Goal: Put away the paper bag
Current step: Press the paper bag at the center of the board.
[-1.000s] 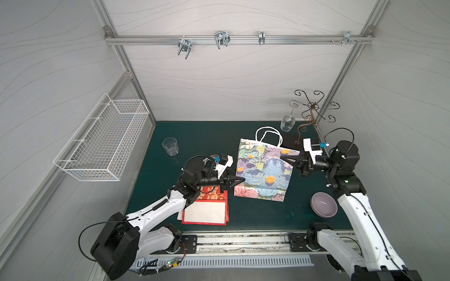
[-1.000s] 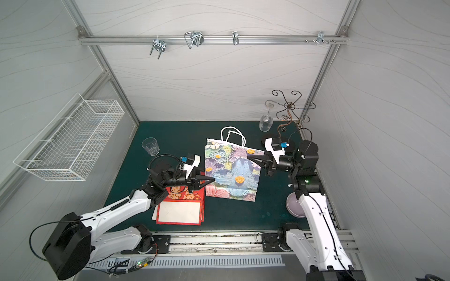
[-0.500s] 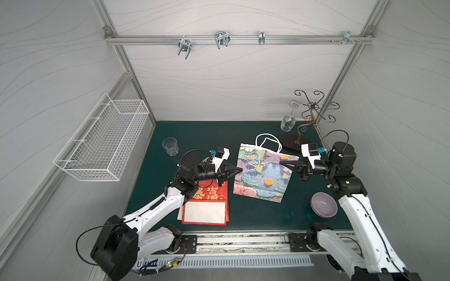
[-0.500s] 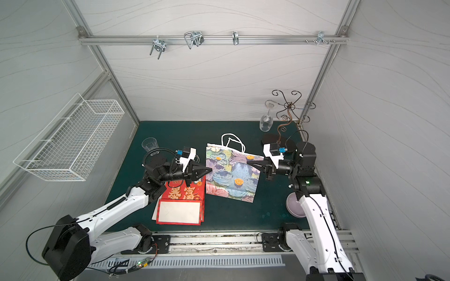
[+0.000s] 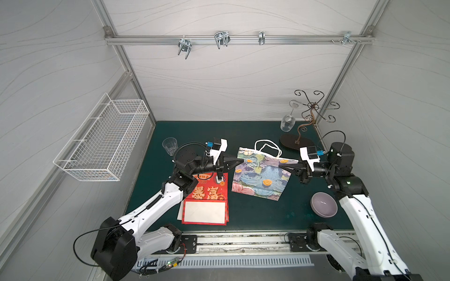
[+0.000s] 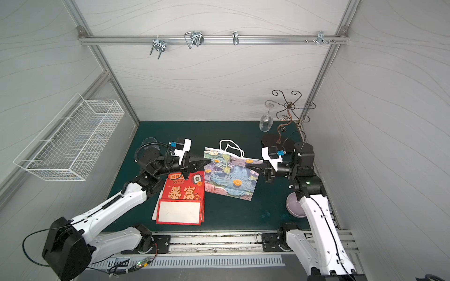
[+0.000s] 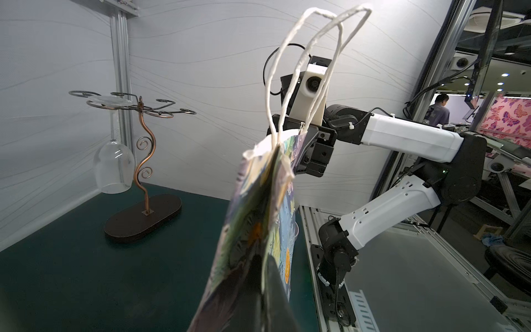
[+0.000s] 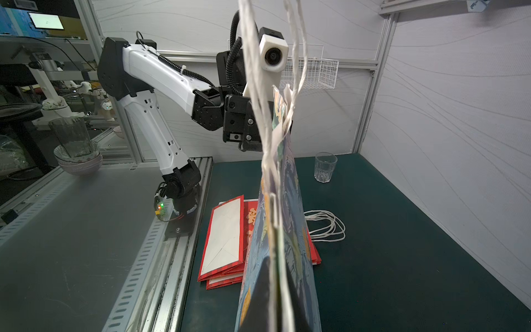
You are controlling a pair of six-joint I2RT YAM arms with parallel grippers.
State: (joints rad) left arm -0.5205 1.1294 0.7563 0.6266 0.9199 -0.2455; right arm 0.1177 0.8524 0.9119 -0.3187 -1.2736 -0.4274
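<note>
Paper bag [image 5: 260, 177]: floral print, folded flat, held up over the middle of the green mat [image 5: 255, 219] between both arms. Its top edge faces far and its bottom edge near. Whether the bottom edge touches the mat cannot be told. Two white cord handles [image 5: 267, 147] loop out from the top edge; in the left wrist view they stand upright.

Left gripper [image 5: 239, 161]: jaws narrow, pinching the bag's top left corner. The bag's edge runs between the fingers in the left wrist view.

Right gripper [image 5: 283, 167]: jaws closed tight on the bag's top right corner.

Red bags [image 5: 207, 194]: a flat stack on the mat, near left, just beside the floral bag's lower left corner and under the left arm.

Tumbler [image 5: 170, 145]: clear glass, upright, far left on the mat.

Metal rack [image 5: 311, 114]: curled wire arms on a dark oval base, far right corner.

Wine glass [image 5: 287, 122]: hangs bowl down from the rack.

Bowl [image 5: 323, 203]: purple, near right, beside the right arm.

Wire basket [image 5: 104, 143]: white, mounted on the left wall.

Hooks [image 5: 221, 39]: metal, on the rail across the far wall.
</note>
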